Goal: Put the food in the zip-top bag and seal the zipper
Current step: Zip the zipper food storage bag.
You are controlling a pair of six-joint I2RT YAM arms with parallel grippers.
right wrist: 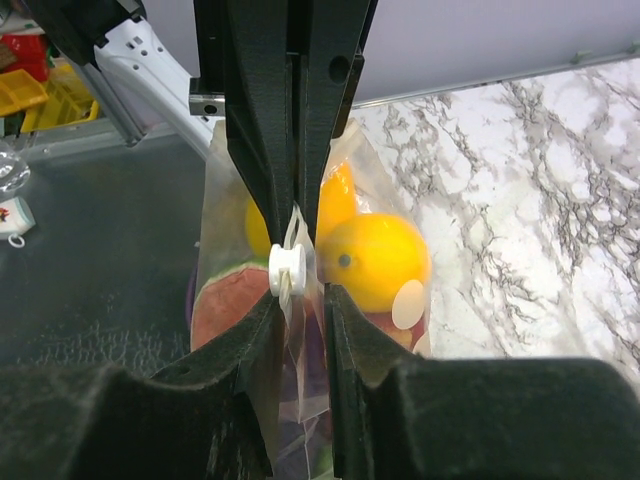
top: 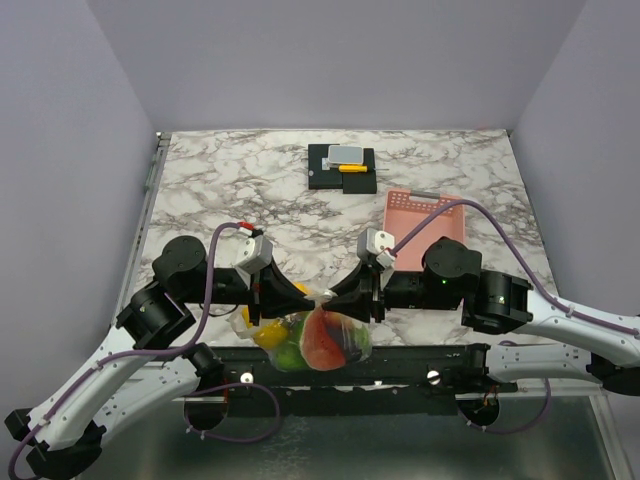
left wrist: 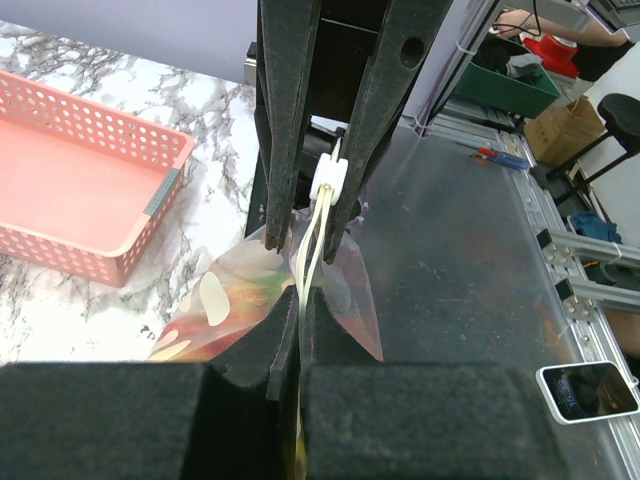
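Observation:
The zip-top bag (top: 345, 328) hangs at the table's near edge, held up by its top between my two grippers. Through its clear film the food shows: a red piece (top: 320, 342), a yellow one (top: 268, 335) and a green one (top: 288, 356). My left gripper (top: 298, 293) is shut on the bag's zipper strip (left wrist: 305, 262). My right gripper (right wrist: 305, 300) faces it. Its fingers stand a little apart on either side of the bag's top, by the white slider (right wrist: 287, 270). A yellow fruit (right wrist: 375, 260) and the red piece (right wrist: 225, 310) lie behind the film.
A pink perforated basket (top: 425, 215) stands right of centre on the marble table, just behind my right arm. A black-based item with a grey and yellow top (top: 342, 165) sits at the back. The dark metal frame (top: 400, 365) runs under the bag.

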